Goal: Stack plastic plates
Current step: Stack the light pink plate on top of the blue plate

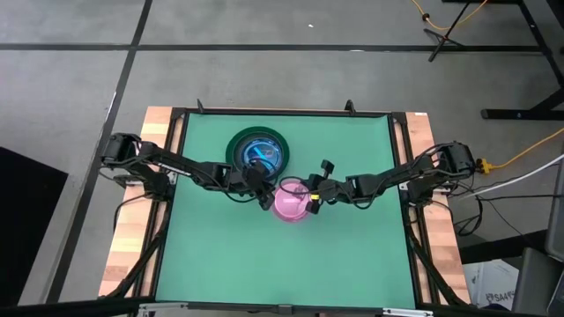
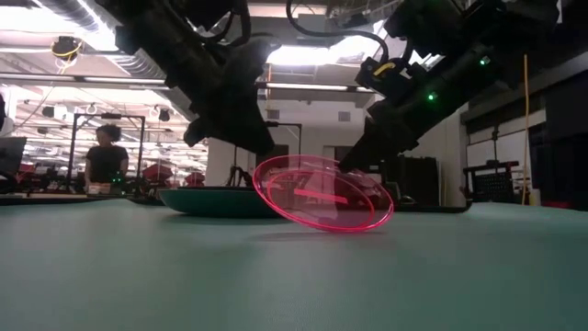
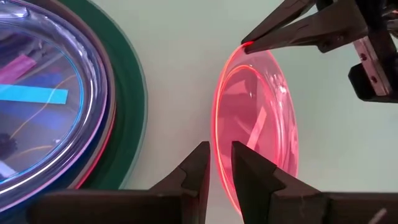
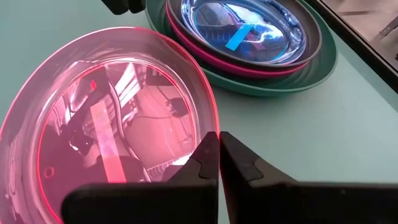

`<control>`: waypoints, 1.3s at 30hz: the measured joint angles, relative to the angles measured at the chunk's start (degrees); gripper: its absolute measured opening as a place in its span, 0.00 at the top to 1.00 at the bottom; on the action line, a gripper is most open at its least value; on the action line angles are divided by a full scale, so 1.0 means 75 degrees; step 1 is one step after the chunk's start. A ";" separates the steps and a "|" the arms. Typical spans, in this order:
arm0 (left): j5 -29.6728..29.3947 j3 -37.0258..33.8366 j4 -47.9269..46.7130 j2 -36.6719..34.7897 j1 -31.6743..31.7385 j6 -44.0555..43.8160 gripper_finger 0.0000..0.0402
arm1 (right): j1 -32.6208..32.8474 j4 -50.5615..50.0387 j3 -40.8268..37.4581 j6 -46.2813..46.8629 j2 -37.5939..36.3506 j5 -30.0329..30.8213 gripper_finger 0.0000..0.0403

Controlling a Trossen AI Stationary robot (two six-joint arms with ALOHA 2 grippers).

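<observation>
High view: translucent pink plate is being held at a tilt over the green bench, just beside the stack of plates. Left end effector and right end effector are meeting at opposite edges of the pink plate.

Low view: pink plate is tilting, one edge lifted, in front of the stack. A person is standing far behind.

Left wrist view: left end effector is straddling the pink plate's rim, fingers slightly apart.

Right wrist view: right end effector is pinching the pink plate's rim, fingers closed; stack is lying beyond the pink plate.
</observation>
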 joint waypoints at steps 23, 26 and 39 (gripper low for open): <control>-0.0216 -0.0009 0.0067 0.0165 -0.0253 -0.0150 0.85 | 0.0002 0.0006 0.0000 0.0000 0.0000 0.0002 1.00; -0.0256 -0.0003 0.0129 0.0342 -0.0258 -0.0204 0.85 | 0.0003 0.0020 0.0000 0.0000 0.0000 0.0002 1.00; -0.0175 -0.0009 0.0309 0.0615 -0.0256 -0.0227 0.85 | 0.0003 0.0050 0.0000 0.0000 -0.0003 0.0006 1.00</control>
